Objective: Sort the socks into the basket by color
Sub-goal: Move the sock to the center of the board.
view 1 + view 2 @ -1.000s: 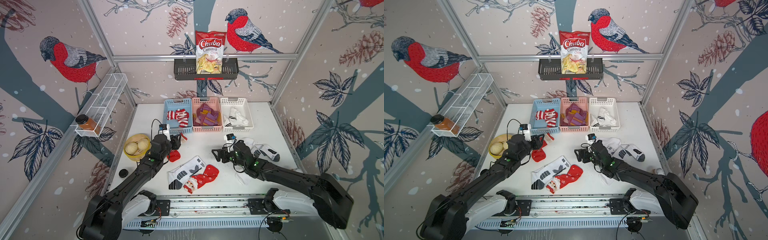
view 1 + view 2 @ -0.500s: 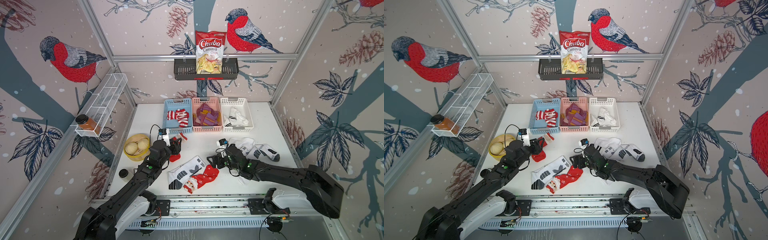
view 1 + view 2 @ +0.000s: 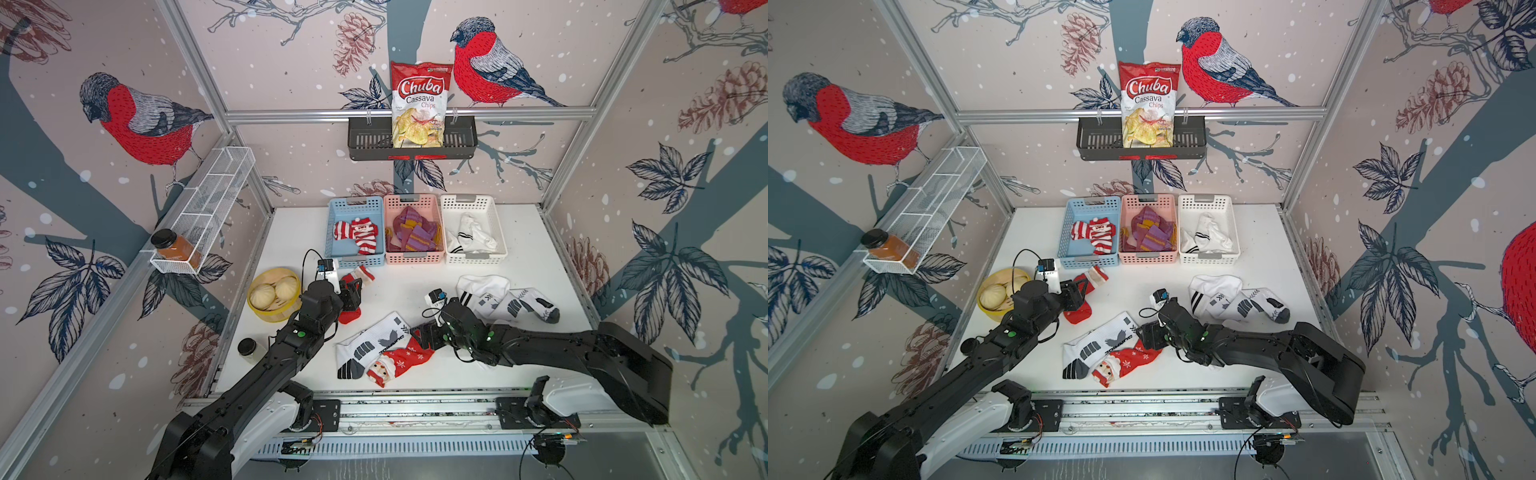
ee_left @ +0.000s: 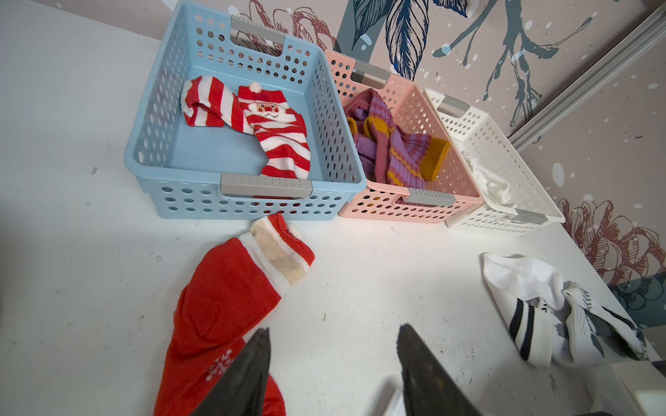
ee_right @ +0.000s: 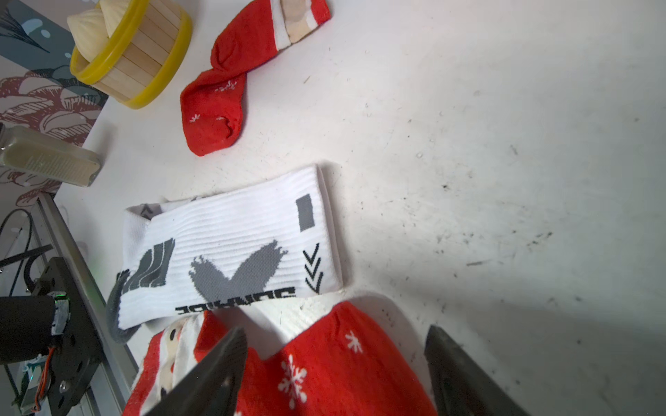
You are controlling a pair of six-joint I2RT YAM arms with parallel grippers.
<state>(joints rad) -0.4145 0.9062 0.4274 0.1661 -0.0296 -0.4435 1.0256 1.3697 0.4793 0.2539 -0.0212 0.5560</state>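
Note:
A red sock point(image 3: 348, 317) with snowflakes and a white-and-tan cuff point(image 4: 279, 252) lies in front of the blue basket point(image 3: 333, 226). My left gripper point(image 4: 334, 329) hovers open over it, one finger point(image 4: 252, 363) above its foot and bare table between the jaws. A red Santa sock point(image 3: 399, 359) with snowflakes lies near the front, against a white sock with grey marks point(image 5: 230, 248). My right gripper point(image 5: 336, 330) is open and straddles the Santa sock's snowflake end point(image 5: 324, 367). The blue basket holds striped red socks point(image 4: 274, 133), the pink basket point(image 3: 415, 203) purple ones, the white basket point(image 3: 469, 203) white ones.
More white socks point(image 3: 505, 299) lie in a heap beyond my right arm. A yellow bamboo steamer with buns point(image 3: 274, 293) and a small dark-lidded jar point(image 3: 248, 347) stand at the left edge. On the walls hang a wire shelf with a bottle point(image 3: 176, 249) and a black rack with a chips bag point(image 3: 419, 104).
My right gripper has moved left and toward the front, down onto the Santa sock, its jaws narrowing slightly. The left arm has shifted a little over the tan-cuffed red sock.

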